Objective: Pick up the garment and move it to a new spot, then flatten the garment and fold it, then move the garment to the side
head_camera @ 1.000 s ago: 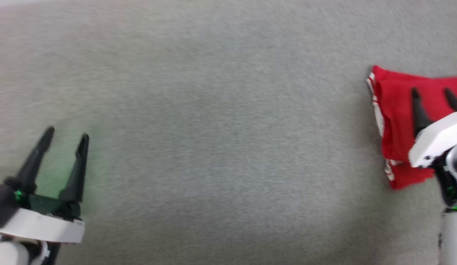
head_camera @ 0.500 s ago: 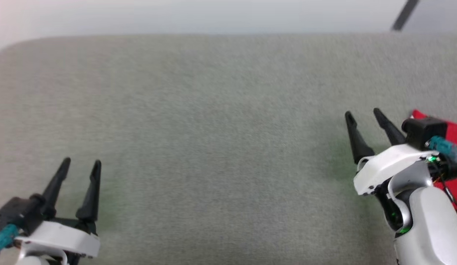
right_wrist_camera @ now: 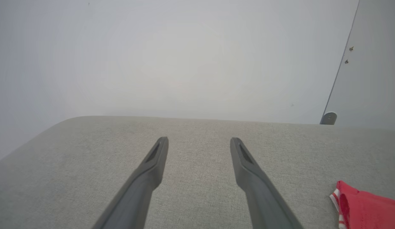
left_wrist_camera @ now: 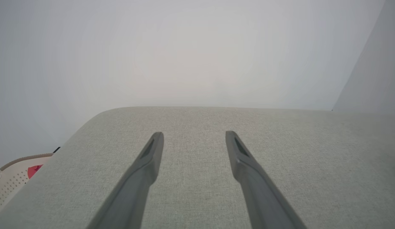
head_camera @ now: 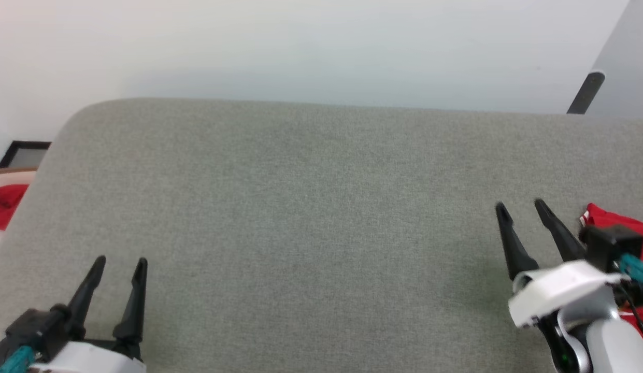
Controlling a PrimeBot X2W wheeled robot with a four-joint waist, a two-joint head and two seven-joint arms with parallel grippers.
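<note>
Nearest us, our left gripper [head_camera: 120, 260], two long dark fingers on a white wrist, hovers over the lower left of the broad grey fabric-covered surface [head_camera: 300, 207], fingers spread and empty. Our right gripper [head_camera: 519, 204] hangs at the lower right, likewise parted and holding nothing. Just behind its wrist lies the red jersey-style garment with striped red-and-white trim [head_camera: 614, 221], folded on the surface at the right border of the head view and partly hidden by the wrist. We judge the danger to sit there: a teal cable [head_camera: 632, 265] loops off that wrist right over the cloth, so if the arm swings or pulls back low, cable or wrist could snag a fold and drag the garment out of shape. Farther left, a pale perforated basket [left_wrist_camera: 12, 175] holds something red; beyond stands the plain white wall [head_camera: 300, 46].
</note>
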